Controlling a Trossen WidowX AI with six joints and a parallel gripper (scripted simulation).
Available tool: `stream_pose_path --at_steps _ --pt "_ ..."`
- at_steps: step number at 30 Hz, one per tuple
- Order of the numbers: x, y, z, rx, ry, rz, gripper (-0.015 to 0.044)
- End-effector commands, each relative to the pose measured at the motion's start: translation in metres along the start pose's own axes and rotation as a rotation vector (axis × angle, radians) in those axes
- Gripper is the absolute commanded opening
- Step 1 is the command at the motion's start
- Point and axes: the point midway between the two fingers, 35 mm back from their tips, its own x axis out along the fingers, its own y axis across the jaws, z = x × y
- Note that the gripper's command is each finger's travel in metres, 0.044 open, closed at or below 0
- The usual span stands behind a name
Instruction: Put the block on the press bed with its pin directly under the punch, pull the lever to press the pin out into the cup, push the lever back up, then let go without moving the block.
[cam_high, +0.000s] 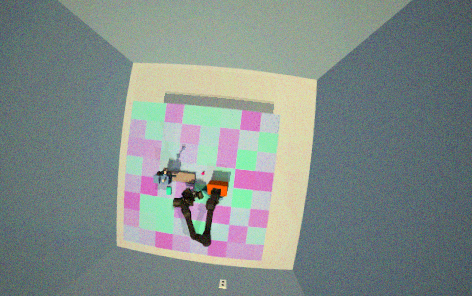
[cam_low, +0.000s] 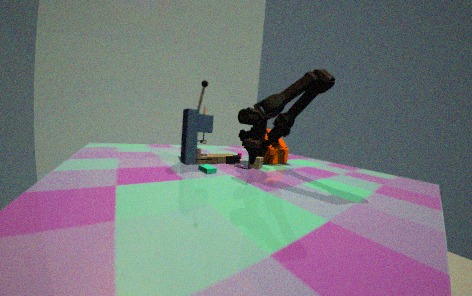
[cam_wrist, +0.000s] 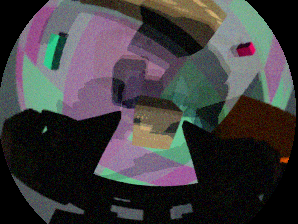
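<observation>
The pincer (cam_high: 199, 195) (cam_low: 256, 154) (cam_wrist: 152, 119) stands wide apart; the tan block (cam_low: 258, 162) (cam_wrist: 157, 126) sits between its fingertips, ungripped. Off-centre closure could skew the block. Beyond, the press (cam_low: 190, 136) (cam_high: 163, 177) awaits; a skewed grip could misalign the pin.

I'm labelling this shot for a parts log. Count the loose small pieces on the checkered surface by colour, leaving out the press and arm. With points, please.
Tan block (cam_low: 258, 162) (cam_wrist: 156, 127): 1
Flat green piece (cam_low: 207, 169) (cam_high: 169, 190) (cam_wrist: 54, 51): 1
Small crimson piece (cam_high: 203, 173) (cam_wrist: 245, 49) (cam_low: 239, 154): 1
Total: 3
</observation>
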Motion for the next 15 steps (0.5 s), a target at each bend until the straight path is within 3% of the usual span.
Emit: stream_pose_path --at_steps 1,7,15 --pt "0.0032 -0.0014 0.0004 0.012 0.005 -0.003 0.0361" --pt "0.0032 -0.0014 0.0004 0.012 0.005 -0.003 0.0204" --pt "0.0032 -0.0014 0.0004 0.012 0.005 -0.003 0.0150"
